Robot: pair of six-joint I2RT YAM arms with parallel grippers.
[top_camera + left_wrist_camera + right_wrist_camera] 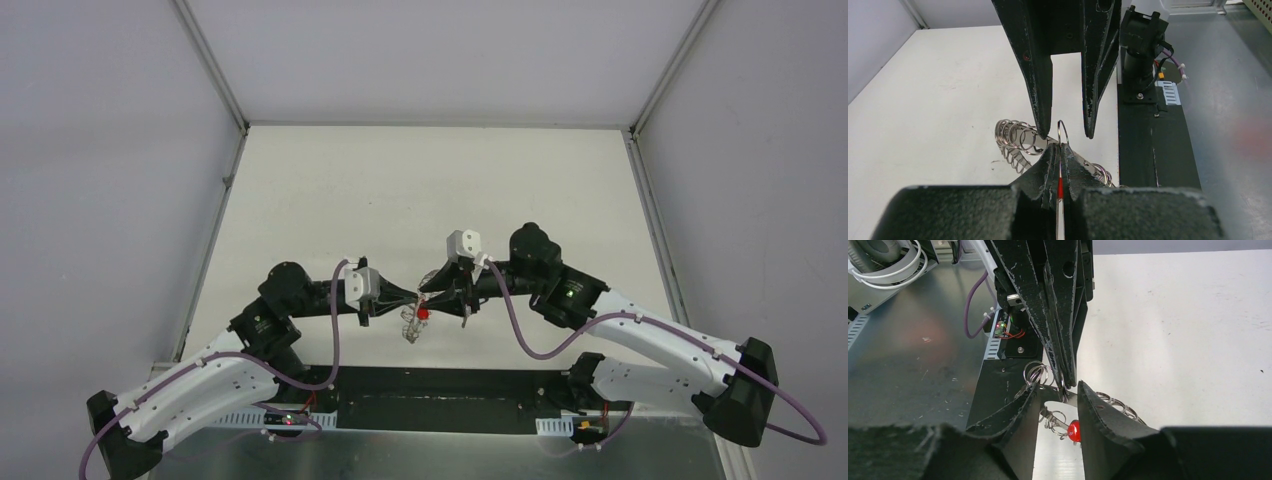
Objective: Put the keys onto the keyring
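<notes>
Left jaws are pressed together on a thin wire ring, just a red sliver from the left wrist; the right wrist view shows one whole red head [1074,431] between the parted right jaws. One keyring [1015,137] sits just beside the keys.

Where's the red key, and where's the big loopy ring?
red key [1074,431]: right wrist view, on its round red head.
keyring [1015,137]: left wrist view, on its wire loops.
</notes>
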